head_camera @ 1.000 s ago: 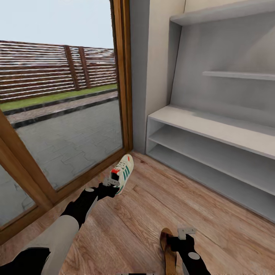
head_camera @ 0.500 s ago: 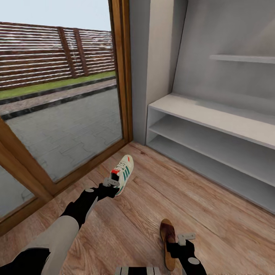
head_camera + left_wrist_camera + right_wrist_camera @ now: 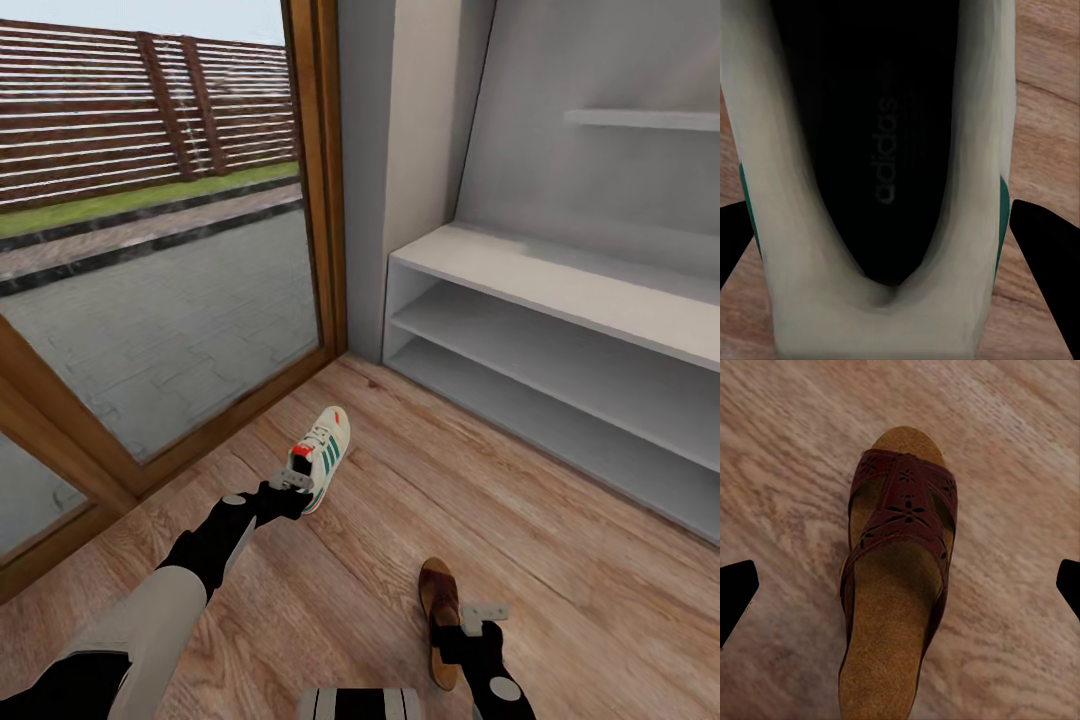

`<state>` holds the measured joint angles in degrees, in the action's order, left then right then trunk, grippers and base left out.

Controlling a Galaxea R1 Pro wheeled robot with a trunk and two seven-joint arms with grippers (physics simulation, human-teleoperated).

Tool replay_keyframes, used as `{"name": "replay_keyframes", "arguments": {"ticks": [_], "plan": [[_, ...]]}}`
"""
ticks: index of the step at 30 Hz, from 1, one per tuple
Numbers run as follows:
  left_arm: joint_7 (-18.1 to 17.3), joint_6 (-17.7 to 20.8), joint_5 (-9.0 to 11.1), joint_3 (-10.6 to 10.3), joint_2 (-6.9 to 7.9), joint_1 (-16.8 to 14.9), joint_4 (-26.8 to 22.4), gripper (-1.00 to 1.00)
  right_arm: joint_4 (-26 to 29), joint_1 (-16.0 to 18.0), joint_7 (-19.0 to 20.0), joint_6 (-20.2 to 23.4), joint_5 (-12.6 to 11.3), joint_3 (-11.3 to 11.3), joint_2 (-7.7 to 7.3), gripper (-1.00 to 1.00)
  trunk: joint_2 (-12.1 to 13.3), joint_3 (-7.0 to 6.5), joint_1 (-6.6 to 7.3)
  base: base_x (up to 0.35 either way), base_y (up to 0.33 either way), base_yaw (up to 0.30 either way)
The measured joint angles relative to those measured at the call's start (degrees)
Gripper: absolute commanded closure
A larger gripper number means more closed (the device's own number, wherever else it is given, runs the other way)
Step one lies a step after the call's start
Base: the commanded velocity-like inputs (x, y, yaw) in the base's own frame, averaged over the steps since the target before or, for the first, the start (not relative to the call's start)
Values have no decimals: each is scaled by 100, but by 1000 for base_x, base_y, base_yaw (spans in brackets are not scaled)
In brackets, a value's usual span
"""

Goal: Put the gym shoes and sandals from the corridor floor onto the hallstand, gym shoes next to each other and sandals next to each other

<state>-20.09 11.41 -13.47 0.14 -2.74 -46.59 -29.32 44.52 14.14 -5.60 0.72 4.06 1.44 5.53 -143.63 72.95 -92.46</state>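
Note:
A cream-white gym shoe [image 3: 324, 450] with green stripes points toward the glass door, low over the corridor floor [image 3: 560, 570]. My left gripper [image 3: 297, 479] is shut on its heel. The left wrist view looks into the gym shoe [image 3: 881, 150], with a black finger pressed against each side of it and the left gripper [image 3: 889, 247] at the heel. One brown sandal [image 3: 437, 612] lies flat on the planks. My right gripper [image 3: 478, 614] hangs open just beside and above it; in the right wrist view the sandal [image 3: 896, 585] lies between the wide-apart fingers of the right gripper [image 3: 904, 585]. The white hallstand [image 3: 540, 275] stands at the right, its shelves bare.
A tall wood-framed glass door [image 3: 170, 300] closes the left side, with a paved yard behind it. A wall pillar [image 3: 400, 150] stands between the door and the hallstand. A floating shelf [image 3: 640, 118] hangs above the bench. My base [image 3: 360, 703] shows at the bottom edge.
The camera has tilted down, so floor, hallstand and sandal sit higher in the picture. The gym shoe kept its place at my left gripper. The right gripper stayed over the sandal.

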Motion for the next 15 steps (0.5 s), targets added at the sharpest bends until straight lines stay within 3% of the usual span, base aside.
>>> {"name": "replay_keyframes", "arguments": {"ticks": [6, 15], "plan": [[0, 1, 0, 0, -13, 2, 0, 100, 0, 0, -5, -21, -7, -6, 17, -100, 0, 7, 0, 0, 0, 0], [1, -34, -8, -1, -29, 10, 2, 100, 29, 0, -1, -24, -22, -15, 19, -100, -12, 284, -24, 0, 0, 0]]}}
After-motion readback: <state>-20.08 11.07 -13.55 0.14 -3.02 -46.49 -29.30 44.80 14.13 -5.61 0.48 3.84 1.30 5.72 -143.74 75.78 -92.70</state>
